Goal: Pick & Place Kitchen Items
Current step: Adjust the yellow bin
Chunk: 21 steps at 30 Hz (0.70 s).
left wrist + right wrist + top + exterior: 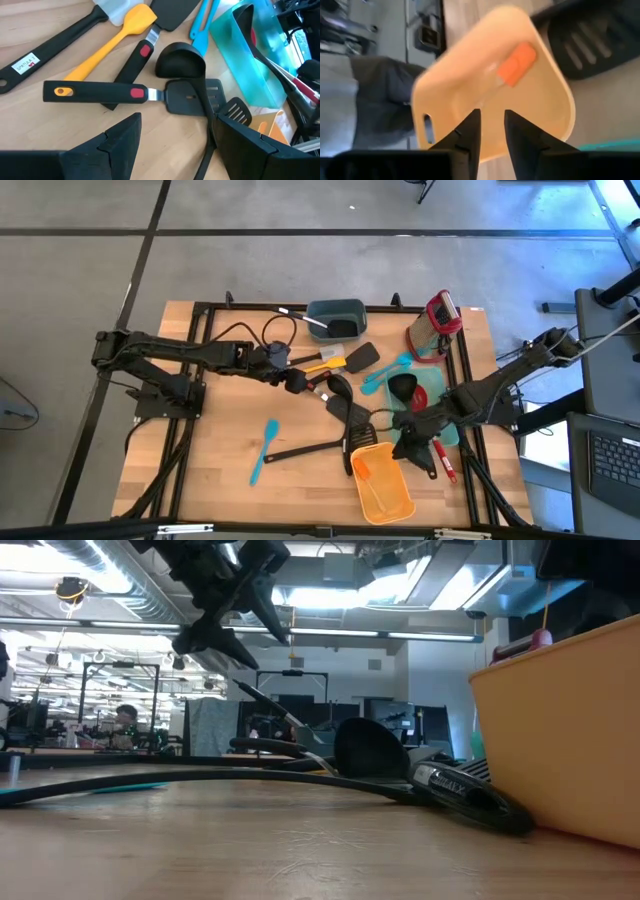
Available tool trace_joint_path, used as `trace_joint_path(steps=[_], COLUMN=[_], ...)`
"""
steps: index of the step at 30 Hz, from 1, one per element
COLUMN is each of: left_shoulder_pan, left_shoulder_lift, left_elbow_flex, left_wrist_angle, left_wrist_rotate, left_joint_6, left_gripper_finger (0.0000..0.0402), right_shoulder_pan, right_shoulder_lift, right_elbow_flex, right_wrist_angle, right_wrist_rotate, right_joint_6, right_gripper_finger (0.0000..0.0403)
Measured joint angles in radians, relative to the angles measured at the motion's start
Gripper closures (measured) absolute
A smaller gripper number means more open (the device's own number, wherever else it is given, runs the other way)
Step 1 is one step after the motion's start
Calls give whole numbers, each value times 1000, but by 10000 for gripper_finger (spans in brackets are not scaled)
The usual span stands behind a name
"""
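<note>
L gripper (pixel 303 383) is hovering over mid-table w/ fingers spread wide, nothing in them, above a black turner (pixel 120 93) w/ red-trimmed handle, a black ladle (pixel 181 59) and a yellow spatula (pixel 112 42). R gripper (pixel 408 446) is moving in the air near the table's right edge, just beside the orange bin (pixel 382 482) at the front edge; fingers are nearly together w/ a narrow gap, gripping nothing visible. An orange-headed spatula (pixel 516 65) is lying inside that bin. A teal spatula (pixel 264 449) is lying alone toward front-left.
</note>
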Motion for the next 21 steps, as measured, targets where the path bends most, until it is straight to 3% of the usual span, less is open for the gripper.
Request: trace_joint_path(steps=[6, 21], left_shoulder_pan=[-28, -98], left_shoulder_lift=[0, 59], left_elbow_flex=[0, 0], left_wrist_angle=[0, -6], left_wrist_rotate=[-23, -49], left_joint_6=[-6, -58], left_gripper_finger=[162, 162], right_shoulder_pan=[-23, -137], right_shoulder_lift=[140, 255], right_elbow_flex=[0, 0], right_wrist_angle=[19, 78], right_wrist_rotate=[-104, -54], right_joint_6=[0, -17], right_gripper_finger=[327, 328])
